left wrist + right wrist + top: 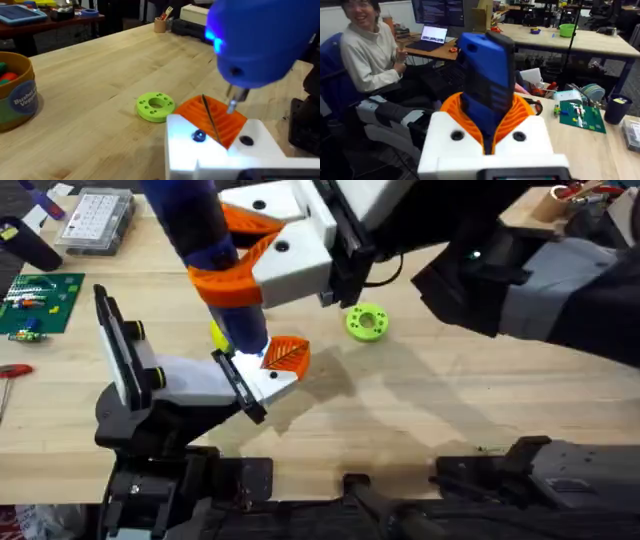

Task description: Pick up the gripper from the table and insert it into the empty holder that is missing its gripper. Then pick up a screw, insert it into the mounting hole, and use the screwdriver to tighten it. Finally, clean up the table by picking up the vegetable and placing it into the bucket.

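Observation:
The holder (190,380) is my left arm's white head with a black cross rail. The orange ribbed gripper (288,355) (227,122) sits in it, pressed against its twin, so my left gripper (205,100) is shut on nothing. One hole in its white base holds a dark screw (198,135); the other hole (246,140) looks empty. My right gripper (228,280) (487,107) reaches across, shut on the blue screwdriver (195,220) (260,40) (487,65), whose tip (232,105) hangs just above the orange pads. The bucket (17,97) holds red and green vegetable pieces.
A green ring (366,321) (155,106) lies on the table just beyond the left gripper. At the far left are a clear parts box (95,220), a green toy-brick baseplate (40,300) and a red-handled screwdriver (12,370). Bare wood lies to the right.

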You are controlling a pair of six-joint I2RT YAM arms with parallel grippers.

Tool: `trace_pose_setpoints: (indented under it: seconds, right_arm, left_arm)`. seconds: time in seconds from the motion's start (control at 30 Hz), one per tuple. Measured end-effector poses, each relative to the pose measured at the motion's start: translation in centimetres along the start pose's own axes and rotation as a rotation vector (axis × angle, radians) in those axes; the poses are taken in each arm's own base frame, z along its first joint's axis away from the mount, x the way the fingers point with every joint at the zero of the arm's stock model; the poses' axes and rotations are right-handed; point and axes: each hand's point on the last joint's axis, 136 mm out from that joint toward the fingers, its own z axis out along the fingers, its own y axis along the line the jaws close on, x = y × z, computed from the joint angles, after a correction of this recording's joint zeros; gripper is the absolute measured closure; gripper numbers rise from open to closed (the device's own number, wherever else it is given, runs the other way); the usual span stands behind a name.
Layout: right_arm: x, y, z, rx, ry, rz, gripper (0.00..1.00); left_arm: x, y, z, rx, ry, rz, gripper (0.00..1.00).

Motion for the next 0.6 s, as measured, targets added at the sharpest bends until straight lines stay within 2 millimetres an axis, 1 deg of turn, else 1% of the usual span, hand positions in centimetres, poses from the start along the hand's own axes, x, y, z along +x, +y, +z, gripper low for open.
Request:
trace_pose_setpoints:
  seconds: [0.17, 0.4, 0.6]
  right_arm:
    - [0.57, -0.27, 0.08, -0.003, 0.006, 0.011, 0.955]
    - [-0.06, 0.11, 0.1, -0.019, -0.011, -0.036, 0.956]
    - [0.36, -0.19, 0.2, -0.022, -0.013, -0.042, 0.954]
  left_arm:
    - [0.0, 0.0, 0.0, 0.0, 0.0, 0.0, 0.986]
    - [0.0, 0.0, 0.0, 0.0, 0.0, 0.0, 0.986]
    - [0.0, 0.0, 0.0, 0.0, 0.0, 0.0, 0.986]
